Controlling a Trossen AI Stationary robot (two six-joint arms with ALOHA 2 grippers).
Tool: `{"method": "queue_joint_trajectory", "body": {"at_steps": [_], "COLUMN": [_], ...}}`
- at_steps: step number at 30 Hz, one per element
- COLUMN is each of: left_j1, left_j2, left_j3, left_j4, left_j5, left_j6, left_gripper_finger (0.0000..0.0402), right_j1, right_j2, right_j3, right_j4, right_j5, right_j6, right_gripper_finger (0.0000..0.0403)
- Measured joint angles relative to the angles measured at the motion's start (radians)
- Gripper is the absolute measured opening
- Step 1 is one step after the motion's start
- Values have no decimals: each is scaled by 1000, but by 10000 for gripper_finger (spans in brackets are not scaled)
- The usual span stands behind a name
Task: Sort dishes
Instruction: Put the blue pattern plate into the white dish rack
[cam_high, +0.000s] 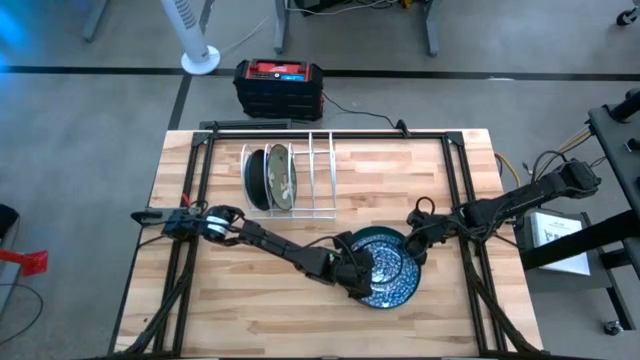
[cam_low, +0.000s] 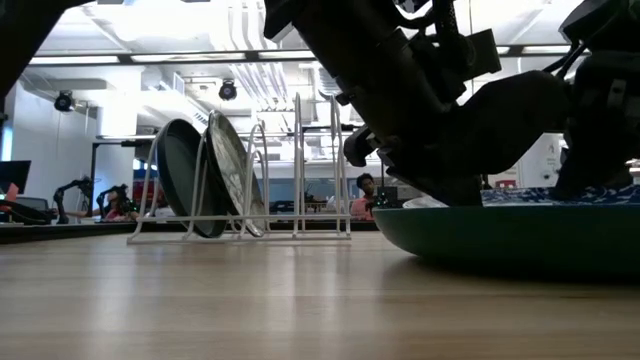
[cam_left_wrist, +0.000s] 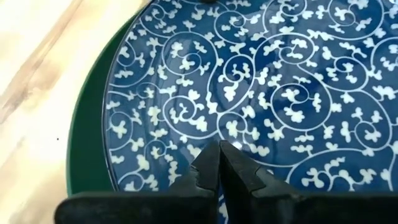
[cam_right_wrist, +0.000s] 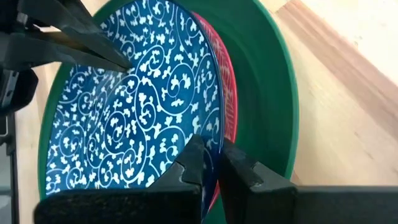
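My right tool (cam_right_wrist: 210, 163) is clamped on the rim of the blue plate (cam_right_wrist: 137, 106), one finger above the rim and one below, and the plate is tipped up on that side, so that the red plate (cam_right_wrist: 227, 93) shows as a thin crescent beneath it. My left tool (cam_left_wrist: 219, 163) has its fingers pressed together with nothing between them, the tips resting on the blue plate's face near the opposite edge. Both plates sit inside the green plate (cam_right_wrist: 267, 87), which lies flat on the worktop (cam_high: 260, 310) toward its right half. I judge the grip to be the weak point: it has only a narrow bite on a glazed rim, so if I lift quickly the plate could pivot or slide out and drop onto the red one, chipping either. The left tool pressing down while the right raises could also lever the plate out of the fingers, or shove the whole stack across the worktop. The red plate might ride up with the blue one if my lower finger has caught its edge too; I cannot tell from here whether it has. Farther off, the rack (cam_high: 290, 180) stands near the back of the worktop with two plates (cam_high: 270, 178) already upright in its left slots, so carrying the blue plate there means passing behind my left arm, where a bump could knock it loose.
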Motion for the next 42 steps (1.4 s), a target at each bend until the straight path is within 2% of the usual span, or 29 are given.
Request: {"method": "queue_joint_trajectory", "body": {"at_steps": [10,17,26,29,37,42], "left_j1": [0,-4,-3,-3,-7,-30], "left_j2": [-1,-1,-1,-1,-9,-9], "left_j3": [3,88,206,255,457,551], "left_j4": [-1,-8,-61,-129,-543,-732], "left_j5": [-4,-4,-5,-49,-271,-324], "left_j6": [0,99,190,172,-54,-109], "left_gripper_finger": [0,0,0,0,0,0], "right_j1": [0,1,1,1,1,1], "right_j2": [-29,-85,-89,-91,-90,-91], "right_j3": [3,68,157,176,236,253], "right_j4": [-5,-60,-188,-189,-206,-203], "right_j5": [17,19,75,90,178,261], "right_j6": [-43,-130,-152,-188,-345,-435], "right_gripper_finger": [5,0,1,1,1,1]}}
